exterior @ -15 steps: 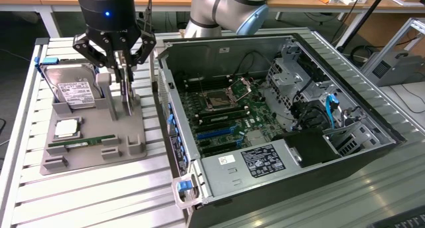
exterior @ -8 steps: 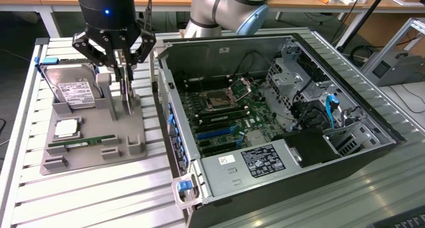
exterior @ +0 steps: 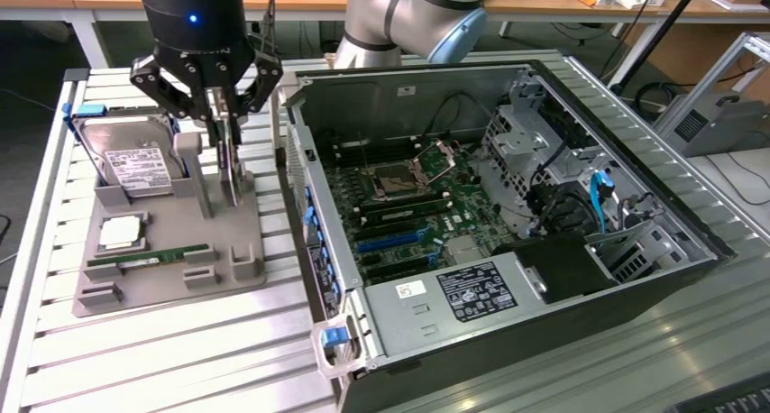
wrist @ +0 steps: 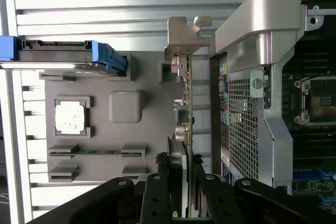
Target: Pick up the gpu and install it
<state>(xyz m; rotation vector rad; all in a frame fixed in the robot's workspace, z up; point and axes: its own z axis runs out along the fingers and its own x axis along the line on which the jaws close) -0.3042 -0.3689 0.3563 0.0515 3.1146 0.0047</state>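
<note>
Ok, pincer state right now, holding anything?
Pincer: closed on the top edge of the gpu, which stands upright in the gray holder.

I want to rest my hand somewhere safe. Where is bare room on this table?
Bare: the slatted table past the gray tray, at the exterior view's lower left. Crowded: the tray, where the gripper stands at the gpu; between tray and computer case only a narrow strip.
</note>
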